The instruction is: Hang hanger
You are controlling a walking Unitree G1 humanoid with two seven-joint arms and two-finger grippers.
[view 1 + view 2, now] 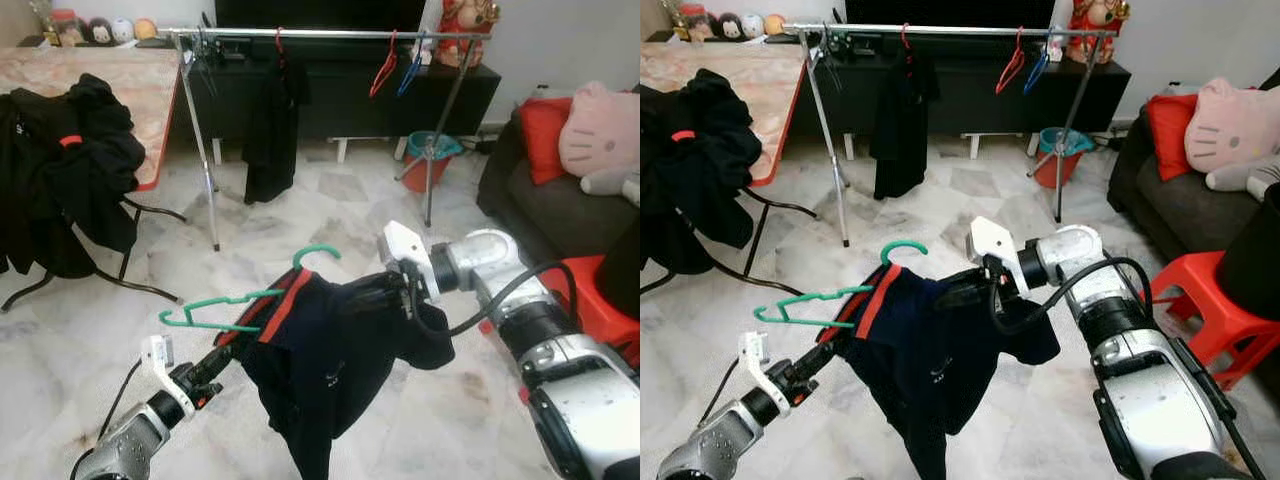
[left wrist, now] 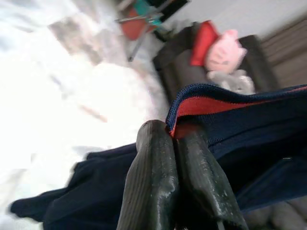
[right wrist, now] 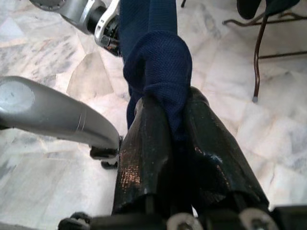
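Note:
A dark navy garment (image 1: 320,360) with a red-trimmed collar has a green hanger (image 1: 215,305) partly inside it and is held low over the marble floor in front of me. The hanger's hook (image 1: 315,250) points up. My left gripper (image 1: 225,352) comes from below left and is shut on the red-trimmed edge (image 2: 201,103), its fingers (image 2: 153,182) pressed together. My right gripper (image 1: 385,290) reaches in from the right and is shut on a bunched fold of the garment (image 3: 158,62). The silver clothes rail (image 1: 320,34) stands a few steps ahead.
On the rail hang a black garment (image 1: 270,130), a red hanger (image 1: 383,65) and a blue hanger (image 1: 408,70). A table (image 1: 150,90) with black clothes (image 1: 60,170) is left. A dark sofa (image 1: 530,190), a pink plush (image 1: 600,130) and a red stool (image 1: 600,290) are right.

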